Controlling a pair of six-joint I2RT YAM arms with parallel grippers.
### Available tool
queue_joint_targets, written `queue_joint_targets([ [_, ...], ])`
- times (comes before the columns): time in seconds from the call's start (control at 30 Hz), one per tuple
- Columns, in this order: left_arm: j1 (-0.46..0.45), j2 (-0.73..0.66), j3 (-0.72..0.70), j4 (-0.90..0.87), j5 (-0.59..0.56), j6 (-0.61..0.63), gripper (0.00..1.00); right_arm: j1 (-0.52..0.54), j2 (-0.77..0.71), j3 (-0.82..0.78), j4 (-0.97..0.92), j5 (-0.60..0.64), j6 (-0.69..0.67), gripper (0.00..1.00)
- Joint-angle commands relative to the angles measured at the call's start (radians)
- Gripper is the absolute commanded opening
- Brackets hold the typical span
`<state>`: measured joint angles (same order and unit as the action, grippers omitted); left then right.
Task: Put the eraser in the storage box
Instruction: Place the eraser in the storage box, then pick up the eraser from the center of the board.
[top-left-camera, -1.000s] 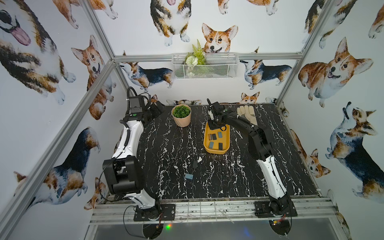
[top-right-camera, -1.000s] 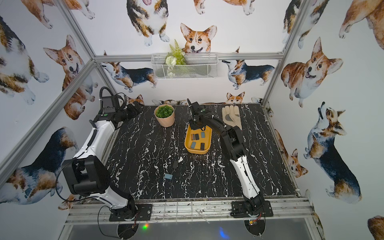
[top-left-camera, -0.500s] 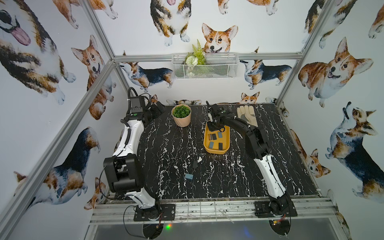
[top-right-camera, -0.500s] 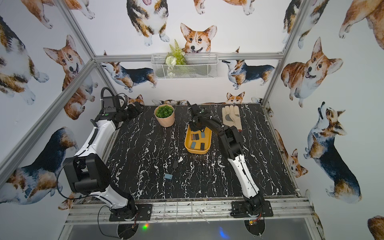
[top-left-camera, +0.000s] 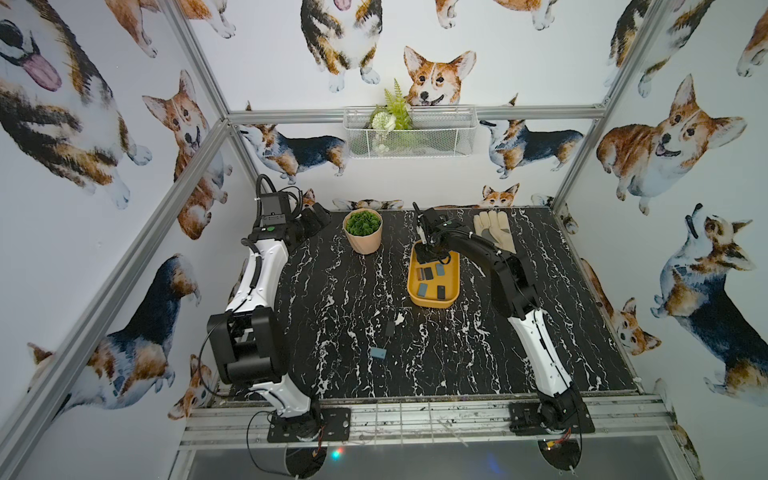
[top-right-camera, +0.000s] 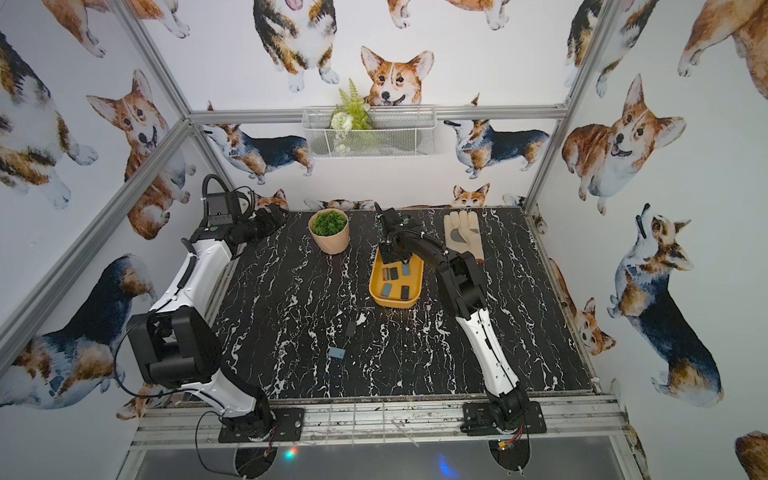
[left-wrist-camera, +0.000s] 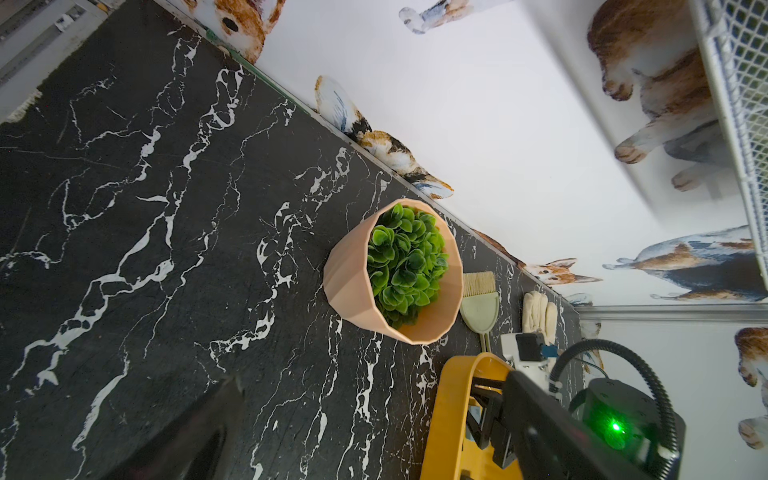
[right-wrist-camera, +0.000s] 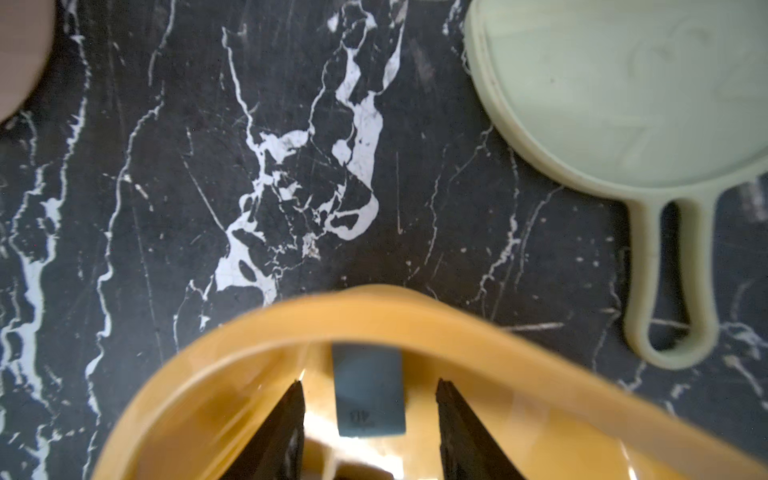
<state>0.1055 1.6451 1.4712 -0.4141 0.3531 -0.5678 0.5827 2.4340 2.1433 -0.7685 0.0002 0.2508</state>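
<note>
Eraser (right-wrist-camera: 369, 390) — in storage box (right-wrist-camera: 249, 328) | long axis toward rim | right gripper (right-wrist-camera: 370, 381) astride

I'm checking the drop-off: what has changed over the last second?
The right gripper opened its fingers over the storage box, letting go of the blue-grey eraser, which lies inside between them. The left gripper and the loose blue eraser on the table stayed put.
</note>
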Motion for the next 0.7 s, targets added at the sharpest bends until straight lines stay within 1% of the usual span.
queue_joint_targets([
  [0.0, 0.002, -0.011, 0.001, 0.004, 0.006, 0.008, 1.0, 0.004, -0.081, -0.037, 0.029, 0.01, 0.015, 0.54],
  [0.07, 0.002, -0.018, -0.002, 0.006, 0.009, 0.006, 1.0, 0.011, -0.144, -0.092, 0.055, 0.027, 0.016, 0.55],
  [0.17, 0.001, -0.038, -0.005, 0.005, 0.01, 0.007, 1.0, 0.031, -0.255, -0.187, 0.089, 0.047, 0.024, 0.61],
  [0.27, 0.003, -0.061, -0.01, 0.006, 0.012, 0.007, 1.0, 0.075, -0.366, -0.281, 0.091, 0.059, 0.03, 0.62],
  [0.3, 0.001, -0.07, -0.013, 0.004, 0.013, 0.007, 1.0, 0.1, -0.403, -0.321, 0.091, 0.072, 0.034, 0.67],
  [0.37, 0.002, -0.091, -0.018, 0.0, 0.011, 0.009, 1.0, 0.152, -0.477, -0.399, 0.097, 0.093, 0.055, 0.68],
  [0.5, 0.003, -0.155, -0.054, -0.004, -0.003, 0.026, 1.0, 0.284, -0.608, -0.535, 0.102, 0.115, 0.156, 0.69],
  [0.57, 0.006, -0.187, -0.069, -0.017, -0.022, 0.035, 1.0, 0.354, -0.647, -0.576, 0.076, 0.156, 0.209, 0.69],
  [0.67, 0.02, -0.245, -0.116, -0.008, -0.034, 0.038, 1.0, 0.439, -0.67, -0.617, 0.027, 0.153, 0.3, 0.69],
])
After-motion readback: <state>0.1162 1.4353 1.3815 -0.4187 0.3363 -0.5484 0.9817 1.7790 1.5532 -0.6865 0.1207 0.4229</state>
